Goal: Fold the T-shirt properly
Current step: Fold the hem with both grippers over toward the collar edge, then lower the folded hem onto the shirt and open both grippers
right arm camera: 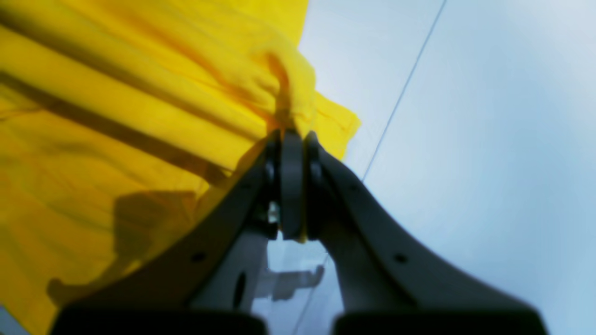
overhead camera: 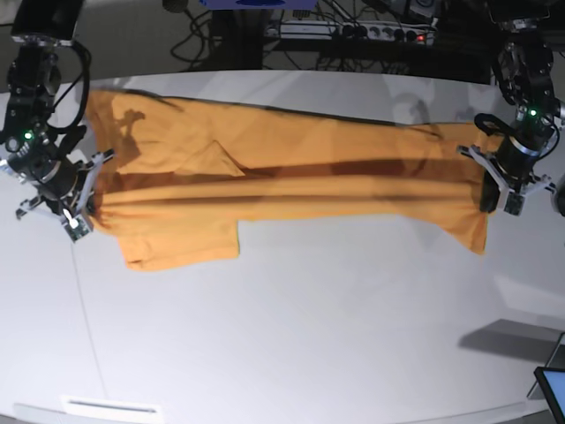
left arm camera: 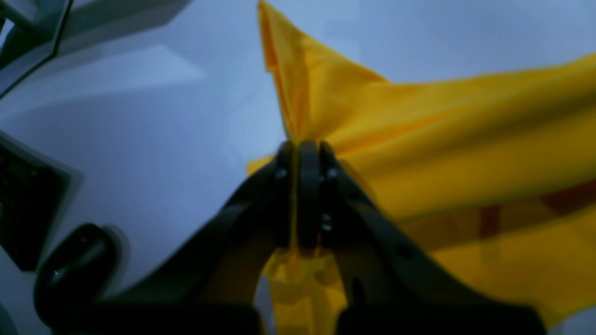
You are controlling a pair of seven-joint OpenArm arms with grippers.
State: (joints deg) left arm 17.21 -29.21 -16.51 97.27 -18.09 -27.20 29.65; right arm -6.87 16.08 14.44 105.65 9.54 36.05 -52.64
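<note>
Two pincers, left pincer [left arm camera: 302, 149] and right pincer [right arm camera: 291, 137], clamp one T-shirt [overhead camera: 291, 172].

We seem to be in a robotics lab: a bare white tabletop [overhead camera: 291, 336], tangled cables [overhead camera: 207, 40] and a rack of electronics [overhead camera: 353, 31] along its far edge.

The T-shirt [overhead camera: 291, 159] is thin woven-looking cloth, matt orange-yellow, soft enough to gather into long ridged folds and faintly see-through where light passes it in the lower part of the wrist views. The table [overhead camera: 291, 336] under it has a smooth, pale, slightly glossy finish that carries soft shadows and a faint seam line at the lower left of the base view. Both the left gripper [left arm camera: 302, 153] and the right gripper [right arm camera: 291, 139] look like matt black moulded plastic, with small shiny metal screw heads near their tips.
</note>
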